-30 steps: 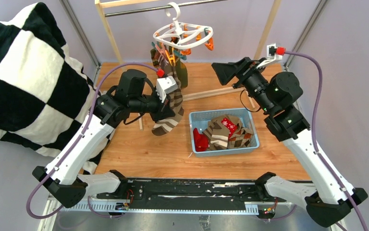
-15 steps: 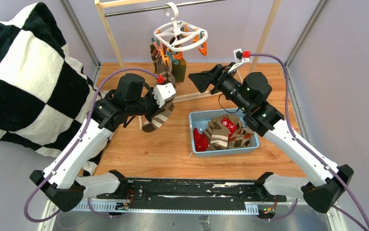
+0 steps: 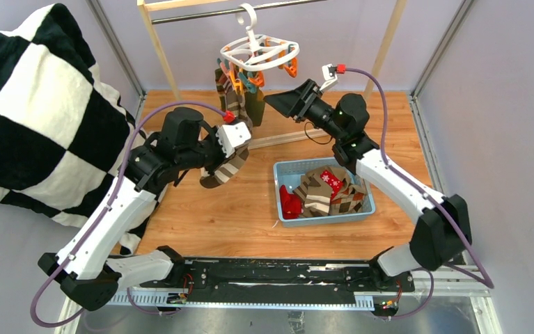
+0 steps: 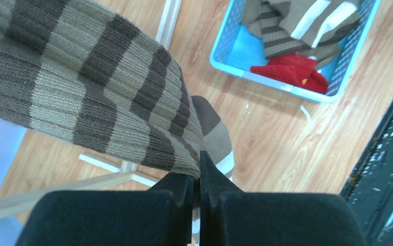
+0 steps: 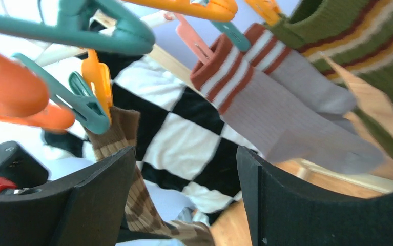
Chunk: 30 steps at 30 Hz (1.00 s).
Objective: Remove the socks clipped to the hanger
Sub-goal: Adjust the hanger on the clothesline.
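The white hanger (image 3: 260, 52) hangs by its hook from the metal rod, with orange and teal clothespins (image 5: 98, 82) under it. My left gripper (image 3: 236, 149) is shut on the taupe-brown striped sock (image 4: 81, 102), which stretches up to the hanger; its toe (image 3: 218, 174) dangles below. In the left wrist view my left gripper (image 4: 198, 177) pinches the fabric. My right gripper (image 3: 272, 101) is open just right of the hanging socks. In the right wrist view my right gripper (image 5: 184, 200) is empty, the brown sock (image 5: 127, 169) clipped by its left finger, a grey sock (image 5: 286, 118) and an olive sock (image 5: 378, 46) clipped above.
A blue basket (image 3: 278, 188) on the wooden floor right of centre holds several socks, red and argyle; it also shows in the left wrist view (image 4: 281, 88). The black-and-white checkered blanket (image 3: 34, 104) fills the left side. The wooden rack's posts (image 3: 159, 45) frame the hanger.
My right arm has swung left and down to the hanger's clips. My left gripper has pulled the striped sock to the left. The hanger has swung slightly.
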Motion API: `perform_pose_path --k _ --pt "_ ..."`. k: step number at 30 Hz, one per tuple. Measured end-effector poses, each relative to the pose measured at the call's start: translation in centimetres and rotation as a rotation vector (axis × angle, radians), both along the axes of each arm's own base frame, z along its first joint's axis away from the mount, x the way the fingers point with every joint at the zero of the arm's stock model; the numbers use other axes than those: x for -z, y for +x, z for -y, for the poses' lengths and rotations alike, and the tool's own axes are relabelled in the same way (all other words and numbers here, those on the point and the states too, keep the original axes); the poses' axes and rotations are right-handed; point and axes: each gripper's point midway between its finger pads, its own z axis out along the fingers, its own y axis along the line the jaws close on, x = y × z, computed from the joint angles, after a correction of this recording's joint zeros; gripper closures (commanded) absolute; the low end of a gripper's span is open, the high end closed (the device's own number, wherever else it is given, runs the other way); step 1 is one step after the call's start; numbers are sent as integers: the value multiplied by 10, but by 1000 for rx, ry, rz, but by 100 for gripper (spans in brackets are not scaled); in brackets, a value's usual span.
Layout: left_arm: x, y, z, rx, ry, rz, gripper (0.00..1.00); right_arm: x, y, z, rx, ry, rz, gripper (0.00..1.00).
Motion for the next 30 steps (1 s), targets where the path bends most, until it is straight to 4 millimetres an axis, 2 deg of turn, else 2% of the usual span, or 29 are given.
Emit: perform_pose_path --k 4,10,14,16,20,25,30 --pt "-4 -9 10 12 -67 -62 100 1 8 -18 -136 122 -21 25" --pt "-9 -37 30 86 -201 -205 100 7 19 -41 -308 276 -77 21" --pt "-10 -47 35 111 -290 -297 100 -15 16 -45 -399 371 -48 21" --pt "-10 -47 34 106 -329 -350 100 -32 12 -43 -439 419 -16 21" --pt "-11 -48 36 121 -381 -425 100 -51 3 -39 -485 473 20 21" --pt "-14 -54 42 158 -408 -466 100 -63 0 -41 -537 515 38 22" --pt "-18 -56 44 171 -422 -474 100 -62 -2 -50 -582 505 26 23"
